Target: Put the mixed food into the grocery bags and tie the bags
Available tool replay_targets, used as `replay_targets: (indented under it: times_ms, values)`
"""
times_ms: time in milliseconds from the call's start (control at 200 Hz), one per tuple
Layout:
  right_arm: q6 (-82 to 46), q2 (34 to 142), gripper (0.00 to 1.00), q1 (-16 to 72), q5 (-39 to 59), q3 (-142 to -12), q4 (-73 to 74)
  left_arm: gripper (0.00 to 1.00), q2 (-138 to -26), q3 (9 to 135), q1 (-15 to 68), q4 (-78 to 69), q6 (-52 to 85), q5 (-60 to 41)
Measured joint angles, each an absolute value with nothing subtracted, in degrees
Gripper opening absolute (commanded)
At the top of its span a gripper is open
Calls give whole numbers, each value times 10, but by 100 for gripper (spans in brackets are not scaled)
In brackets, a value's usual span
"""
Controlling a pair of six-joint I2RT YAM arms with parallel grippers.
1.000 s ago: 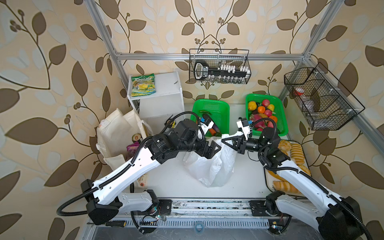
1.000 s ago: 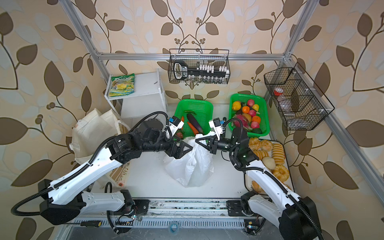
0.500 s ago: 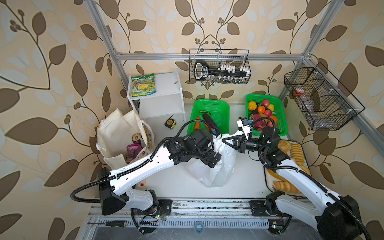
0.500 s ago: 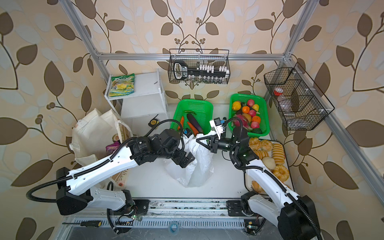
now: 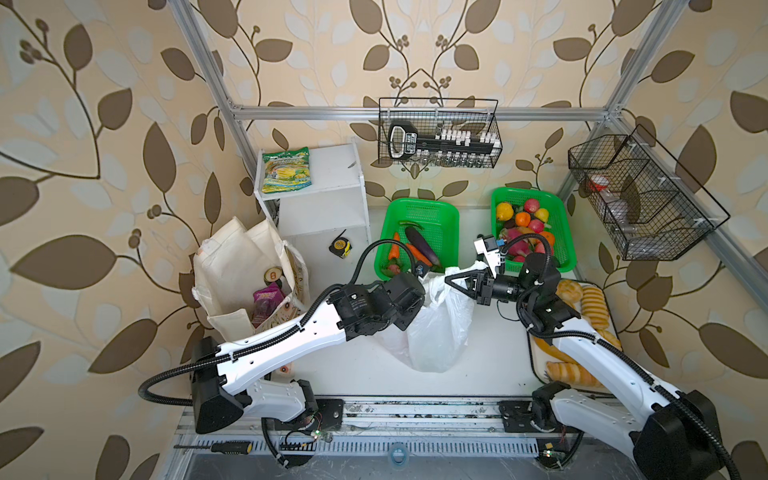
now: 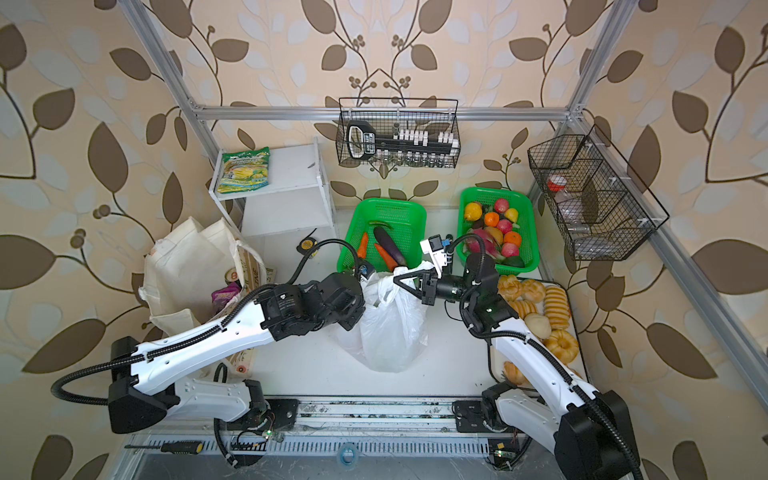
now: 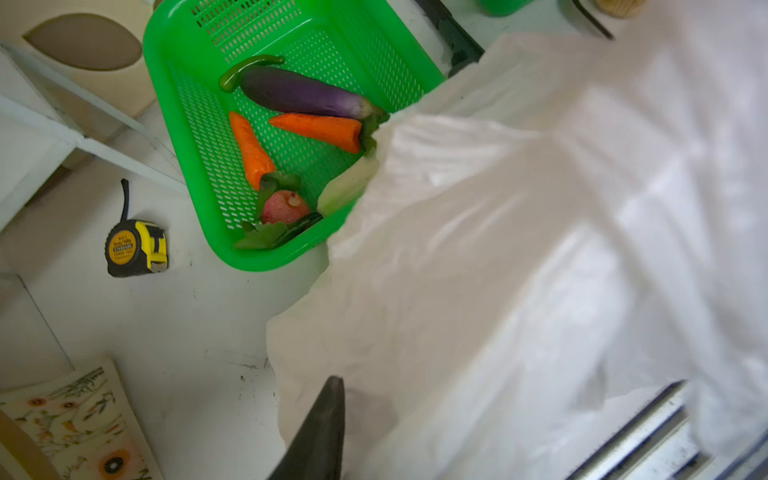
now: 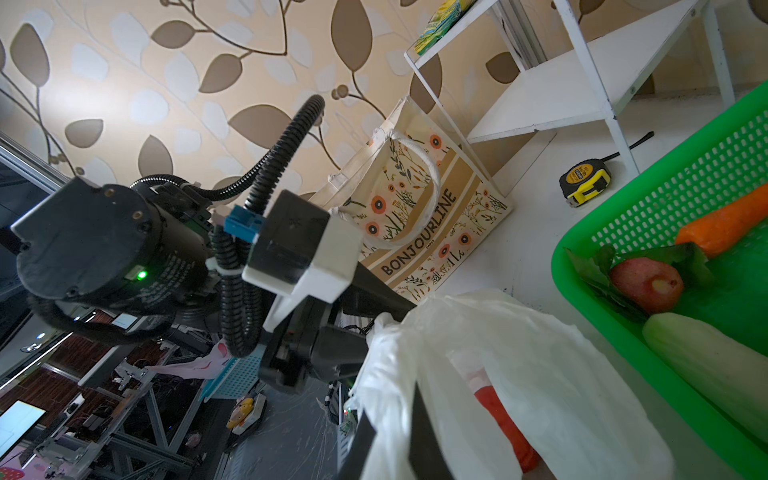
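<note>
Right fingers (image 8: 424, 436) pinch the white bag (image 5: 436, 332) by its rim, mid-counter (image 5: 490, 353); plastic hides whether the left fingers (image 7: 322, 432) grip. Vegetable basket (image 5: 419, 208) sits just beyond; tote (image 5: 232, 266), holding pouch (image 5: 268, 296) and can (image 5: 272, 275), stands left.

plastic bag (image 5: 436, 332): white, red showing through | canvas tote (image 8: 415, 224): cream, tan bands, orange flowers, dark lettering | pouch (image 5: 266, 297): purple | basket (image 7: 166, 104): green mesh | tape measure (image 7: 135, 249): yellow, black | wallpaper (image 5: 124, 208): beige, brown leaves

Stereo pair overhead, wrist cameras near bag (image 7: 519, 270)
</note>
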State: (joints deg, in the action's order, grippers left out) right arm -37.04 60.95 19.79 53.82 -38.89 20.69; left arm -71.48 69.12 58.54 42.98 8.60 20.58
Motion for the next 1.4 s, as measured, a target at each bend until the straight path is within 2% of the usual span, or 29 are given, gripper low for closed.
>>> replay_targets:
  times_ms: [80, 160, 215, 310, 380, 475, 645, 850, 1215, 1325, 1400]
  values:
    - [-370, 613, 6, 198, 538, -389, 207, 13, -689, 685, 586, 420, 87, 216]
    - [-362, 614, 6, 198, 538, -389, 201, 14, -675, 685, 586, 415, 92, 221]
    - [-352, 614, 6, 199, 533, -391, 190, 19, -670, 685, 585, 414, 92, 220]
    - [-336, 614, 6, 204, 517, -394, 174, 40, -668, 685, 585, 413, 90, 199]
    - [-328, 613, 6, 209, 503, -395, 166, 49, -668, 685, 585, 413, 83, 179]
    - [-320, 612, 6, 219, 485, -395, 160, 75, -669, 687, 585, 417, 74, 152]
    - [-310, 608, 6, 229, 465, -395, 158, 99, -672, 715, 585, 416, 50, 119]
    - [-299, 605, 6, 230, 462, -395, 156, 99, -693, 763, 584, 415, -30, 88]
    - [-290, 597, 6, 237, 463, -395, 156, 98, -821, 861, 525, 469, -141, 3]
    - [-289, 596, 6, 237, 463, -396, 156, 91, -853, 887, 525, 496, -164, -11]
    - [-289, 595, 6, 237, 463, -396, 156, 79, -867, 895, 525, 511, -170, -15]
